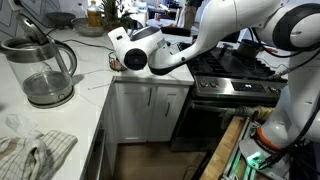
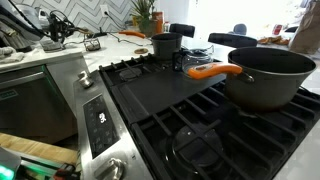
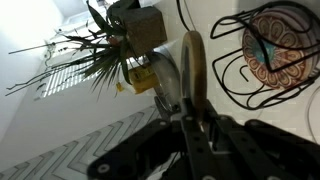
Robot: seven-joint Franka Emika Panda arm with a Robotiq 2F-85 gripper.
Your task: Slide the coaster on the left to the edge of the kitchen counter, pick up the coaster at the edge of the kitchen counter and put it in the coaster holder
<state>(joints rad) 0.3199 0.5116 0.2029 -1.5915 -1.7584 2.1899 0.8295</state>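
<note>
In the wrist view my gripper [image 3: 193, 118] is shut on a thin brown coaster [image 3: 192, 70], held edge-on and upright between the fingers. The dark wire coaster holder [image 3: 232, 62] stands just to the right on the white kitchen counter [image 3: 300, 120]. A second, patterned coaster [image 3: 283, 48] is inside it. In an exterior view the white wrist [image 1: 140, 48] reaches over the back of the counter [image 1: 90, 100]. The fingers and the holder are mostly hidden behind it.
A glass kettle [image 1: 45, 70] stands on the counter and a crumpled cloth [image 1: 35, 155] lies near its front. A potted plant [image 3: 110, 55] and a yellow item [image 3: 140, 80] are close to the gripper. A black stove [image 1: 240, 75] adjoins the counter, with a pot [image 2: 270, 75] on it.
</note>
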